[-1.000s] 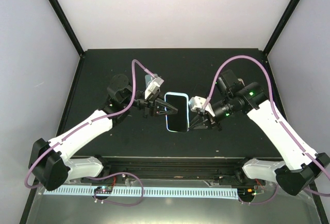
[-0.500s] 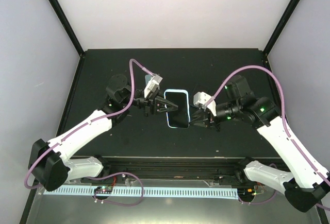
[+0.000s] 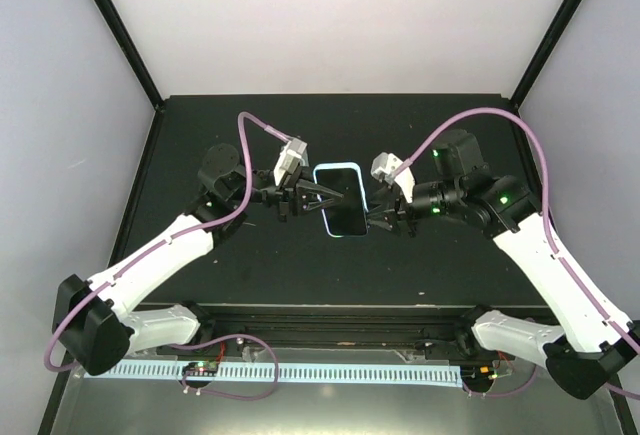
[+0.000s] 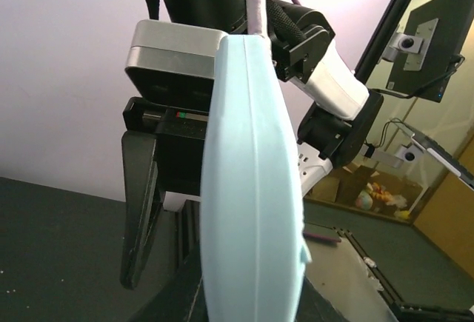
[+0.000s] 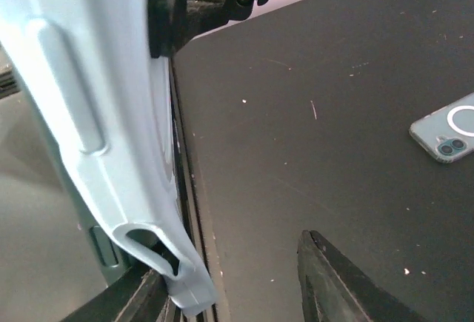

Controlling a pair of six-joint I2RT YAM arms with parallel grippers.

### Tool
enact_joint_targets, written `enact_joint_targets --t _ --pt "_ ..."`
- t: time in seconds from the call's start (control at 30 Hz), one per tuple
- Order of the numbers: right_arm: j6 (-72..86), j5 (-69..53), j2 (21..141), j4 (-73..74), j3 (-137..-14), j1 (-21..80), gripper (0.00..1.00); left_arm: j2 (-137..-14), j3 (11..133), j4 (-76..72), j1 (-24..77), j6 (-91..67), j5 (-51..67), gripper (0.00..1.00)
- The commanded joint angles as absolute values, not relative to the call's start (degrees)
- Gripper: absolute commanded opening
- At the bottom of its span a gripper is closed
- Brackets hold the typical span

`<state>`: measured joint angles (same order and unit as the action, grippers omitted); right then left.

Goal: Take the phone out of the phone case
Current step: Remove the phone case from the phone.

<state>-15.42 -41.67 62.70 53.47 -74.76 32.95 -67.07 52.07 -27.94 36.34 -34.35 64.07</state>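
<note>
Phone case [image 4: 252,189] clenched edgewise in left tool [image 3: 322,201], right tool [image 3: 385,217] released: liable to twist loose and drop onto bench [image 3: 430,135].

**Phone [image 3: 350,217] still seated in its case [image 3: 338,167], mid-worktop [image 3: 200,125]**

From above, the phone shows a dark, unlit screen facing up, framed all round by the thin pale-blue rim of the case with rounded corners. Its long axis runs roughly 12 to 6 o'clock, the far end leaning slightly toward 11. The left wrist view catches the case [image 4: 252,211] edge-on: a smooth, matte, pale-blue side with a fine seam down its middle. The right wrist view shows its [image 5: 89,115] other side, with a long moulded button ridge, an oval cut-out near one end and a flared corner lip.
</note>
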Motion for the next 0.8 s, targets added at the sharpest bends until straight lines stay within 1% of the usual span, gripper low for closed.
enact_joint_targets --t 0.0,0.17,0.23,0.3,0.37,0.43,0.57,0.6,0.63,0.67,0.73,0.77 --pt "-10.89 -43.60 64.33 36.63 -79.61 32.08 0.43 -66.49 53.44 -26.38 39.74 -35.20 73.41 0.02" --pt "-9.94 -52.94 63.63 36.62 -80.84 32.08 0.46 -66.96 53.63 -23.94 39.71 -33.37 71.39 0.02" --pt "-9.70 -56.18 63.34 36.80 -80.19 32.08 0.44 -67.13 54.00 -21.50 39.49 -31.76 69.78 0.02" --pt "-8.94 -57.75 62.85 36.25 -78.28 32.09 0.33 -67.51 54.12 -20.38 39.04 -31.35 68.07 0.02" --pt "-8.03 -57.24 61.98 35.17 -75.52 31.89 0.15 -68.04 54.18 -19.68 38.09 -31.51 65.83 0.01" --pt "-6.28 -56.78 60.90 33.41 -71.76 31.02 0.02 -68.99 54.50 -19.47 36.36 -33.06 62.76 0.01" --pt "1.50 -59.12 58.56 26.53 -62.39 27.85 0.01 -72.23 55.51 -17.31 34.97 -35.46 48.19 0.03" --pt "4.93 -59.21 57.46 22.99 -59.49 27.00 0.01 -72.91 56.34 -15.65 34.90 -35.69 44.75 0.07" --pt "8.82 -57.82 56.63 19.96 -56.13 26.23 0.01 -74.82 57.00 -14.45 34.95 -35.88 41.96 0.17" --pt "12.32 -55.50 55.88 17.89 -53.33 25.67 0.01 -75.80 57.19 -14.56 34.98 -36.55 39.51 0.30" --pt "16.47 -51.94 55.10 15.52 -48.54 24.63 0.01 -76.74 57.13 -14.81 34.97 -37.41 34.98 0.54" --pt "17.73 -50.33 54.92 15.40 -46.84 24.39 0.01 -76.81 57.27 -14.19 35.05 -37.40 31.55 0.61"
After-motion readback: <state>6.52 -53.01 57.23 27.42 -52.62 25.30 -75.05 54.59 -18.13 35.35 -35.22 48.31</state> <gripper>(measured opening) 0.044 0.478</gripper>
